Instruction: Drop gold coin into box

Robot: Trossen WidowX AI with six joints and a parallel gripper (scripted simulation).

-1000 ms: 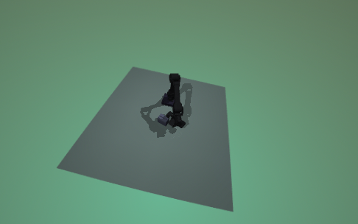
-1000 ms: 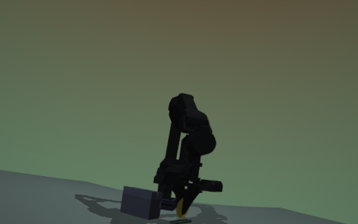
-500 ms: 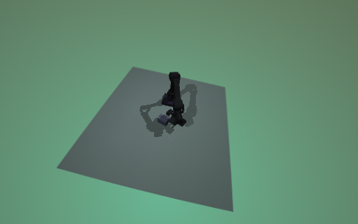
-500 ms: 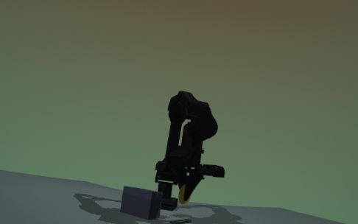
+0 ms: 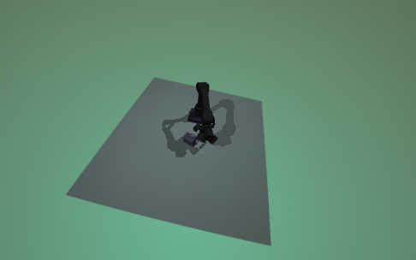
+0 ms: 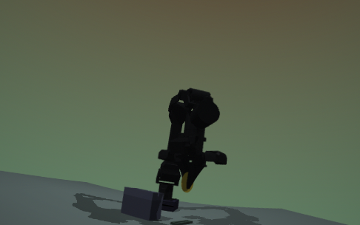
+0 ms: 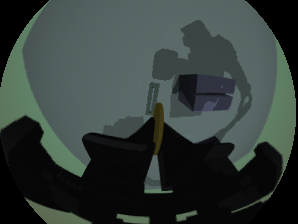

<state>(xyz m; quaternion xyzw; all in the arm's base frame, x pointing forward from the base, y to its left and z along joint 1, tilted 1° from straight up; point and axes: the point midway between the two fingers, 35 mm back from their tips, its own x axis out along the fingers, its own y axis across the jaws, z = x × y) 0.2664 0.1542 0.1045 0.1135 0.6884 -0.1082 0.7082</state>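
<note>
My gripper (image 6: 189,181) (image 7: 154,120) is shut on the gold coin (image 6: 184,182) (image 7: 159,131) and holds it upright, edge-on to the wrist view, well above the table. The dark-green holder (image 6: 181,222) (image 7: 149,98) lies empty on the table below the gripper. The closed grey box (image 5: 188,138) (image 6: 137,203) (image 7: 214,84) stands to the right of the coin and holder in the wrist view and to their left in the exterior view. The box's slot shows as a dark line across its lid in the wrist view. The coin cannot be made out in the top view.
The arm (image 5: 205,104) rises from its dark base (image 5: 193,116) (image 6: 170,205), which stands behind the box in the exterior view. The grey table top (image 5: 150,180) carries the arm's shadows around the box and holder.
</note>
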